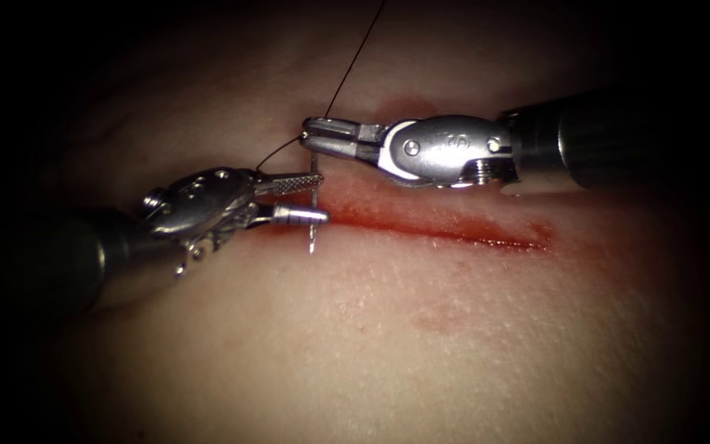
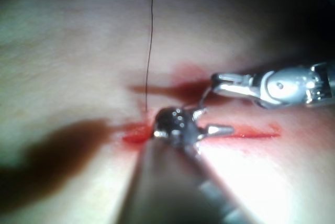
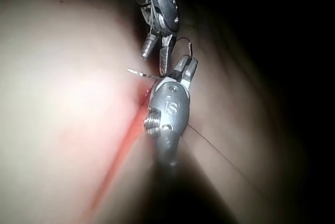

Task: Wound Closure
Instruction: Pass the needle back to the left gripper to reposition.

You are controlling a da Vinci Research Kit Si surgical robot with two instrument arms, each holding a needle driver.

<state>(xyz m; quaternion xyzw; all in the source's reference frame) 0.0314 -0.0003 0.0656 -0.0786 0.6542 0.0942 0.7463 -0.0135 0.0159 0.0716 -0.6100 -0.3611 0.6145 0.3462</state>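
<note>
A: Where is the needle?
B: At the left end of the cut, standing almost upright in the endoscope view; its tip points down, bare and clear of the tissue, just below the line of the cut; I see no part of it buried in the tissue

A: Who has hold of it?
B: The right tool; its fingers are closed on the needle's upper end, near where the thread joins; in the right wrist view the same tool shows the needle sticking out sideways from beside its tip

A: And the left tool?
B: Its fingers stand apart, one above and one below, with the needle's shaft passing between them; they are not closed on it, and I cannot tell whether either one touches it; in the left wrist view this tool also shows spread fingers, over the cut's left end

A: The thread?
B: It runs from the right tool's tip up and out of the endoscope view; a short loop curves from there toward the left tool's wrist

A: Anything else on the tissue?
B: Red fluid lies along the cut, spreading above it near the right tool; a faint reddish patch sits below the cut
</note>
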